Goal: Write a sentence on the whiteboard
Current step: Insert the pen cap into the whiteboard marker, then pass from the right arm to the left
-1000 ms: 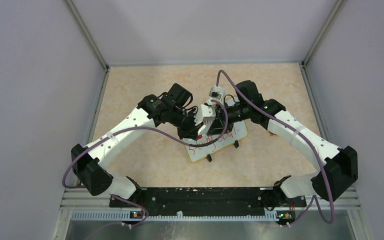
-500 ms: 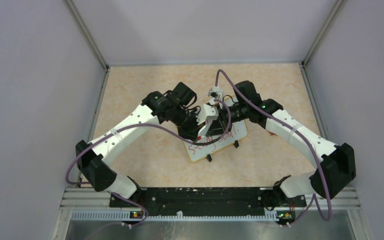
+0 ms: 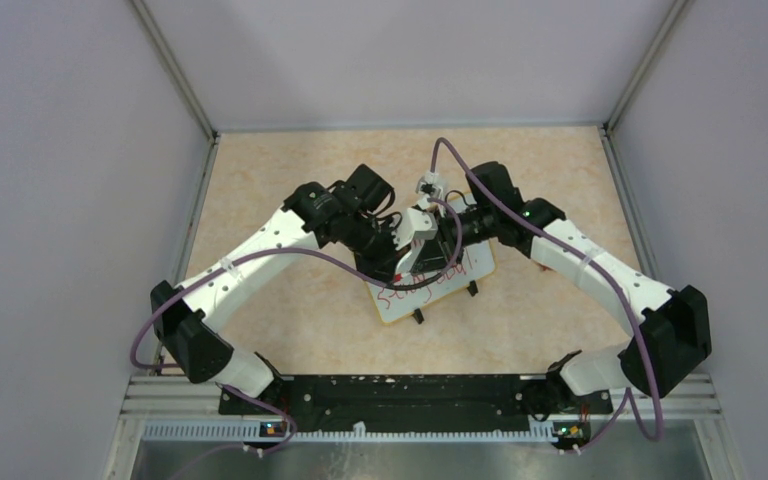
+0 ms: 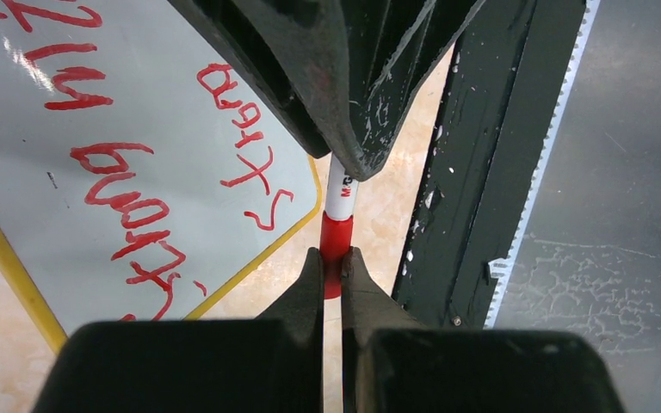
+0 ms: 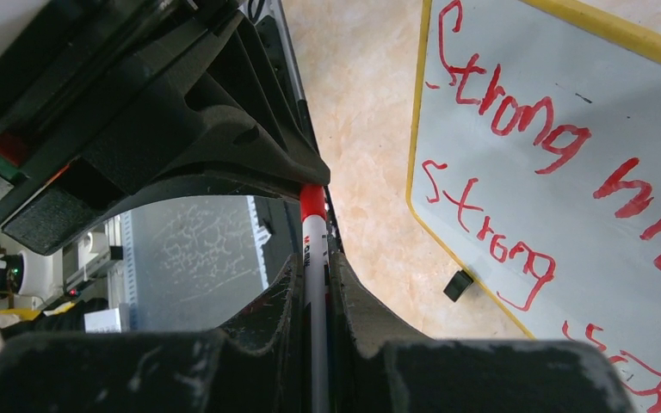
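Glossy whiteboard (image 4: pixel 159 103), scuffed matt black plastic fingers (image 4: pixel 303 297)

The whiteboard (image 5: pixel 602 275) is carrying the sentence (image 5: pixel 516 116) in red handwriting. In the right wrist view, "Strong" is opening each of its two lines, and the remaining words are running out of frame. The marker (image 4: pixel 341 191) barrel is bearing small print, too tiny to read.

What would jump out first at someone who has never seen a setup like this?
Above the middle of the table, the left gripper pinches the red cap of a marker while the right gripper clamps its white barrel. Just under them lies the whiteboard, yellow-rimmed, with the sentence in red handwriting across it.
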Controlling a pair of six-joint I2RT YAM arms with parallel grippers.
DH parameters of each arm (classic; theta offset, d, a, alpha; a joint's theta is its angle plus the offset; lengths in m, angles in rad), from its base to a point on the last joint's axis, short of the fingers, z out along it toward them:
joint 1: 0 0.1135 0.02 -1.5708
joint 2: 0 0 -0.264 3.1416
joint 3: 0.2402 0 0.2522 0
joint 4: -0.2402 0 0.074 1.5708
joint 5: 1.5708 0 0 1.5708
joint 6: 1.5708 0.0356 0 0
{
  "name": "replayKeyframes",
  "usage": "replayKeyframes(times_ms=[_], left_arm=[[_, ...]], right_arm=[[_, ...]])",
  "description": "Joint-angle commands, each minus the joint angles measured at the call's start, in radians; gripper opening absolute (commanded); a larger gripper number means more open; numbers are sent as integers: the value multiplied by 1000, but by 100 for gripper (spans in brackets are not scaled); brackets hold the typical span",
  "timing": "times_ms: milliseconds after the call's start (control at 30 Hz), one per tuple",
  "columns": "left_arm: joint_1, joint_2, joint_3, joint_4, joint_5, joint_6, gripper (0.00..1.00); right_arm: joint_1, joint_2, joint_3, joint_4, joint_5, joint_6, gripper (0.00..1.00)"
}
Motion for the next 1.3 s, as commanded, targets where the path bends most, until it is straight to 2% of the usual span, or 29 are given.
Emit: replayKeyframes(times_ms=[0, 100, 267, 500, 633, 700, 767, 900, 1067, 1267], left_arm=[[-55, 4, 108, 463, 143, -35, 0], [-55, -9, 77, 465, 151, -10, 0], [-41, -42, 39, 396, 103, 13, 17], [79, -127, 11, 392, 162, -13, 60], [157, -180, -22, 404, 221, -33, 71], [236, -201, -52, 419, 289, -55, 74], [288, -219, -87, 430, 281, -58, 77], [283, -213, -84, 383, 271, 9, 84], [181, -178, -69, 336, 209, 60, 88], [47, -100, -58, 301, 76, 79, 82]], right_arm=[[82, 43, -16, 100, -30, 34, 0], [59, 35, -4, 84, -26, 25, 0], [-54, -16, 11, 61, -38, 5, 0], [-170, -76, 5, 60, -76, 3, 0], [-189, -93, 10, 69, -84, 14, 0], [-203, -99, 13, 77, -81, 18, 0], [-228, -102, 14, 92, -97, 32, 0], [-223, -92, 40, 47, -127, 2, 0], [-170, -79, 44, 30, -135, 12, 0], [-112, -65, 56, 21, -124, 15, 0]])
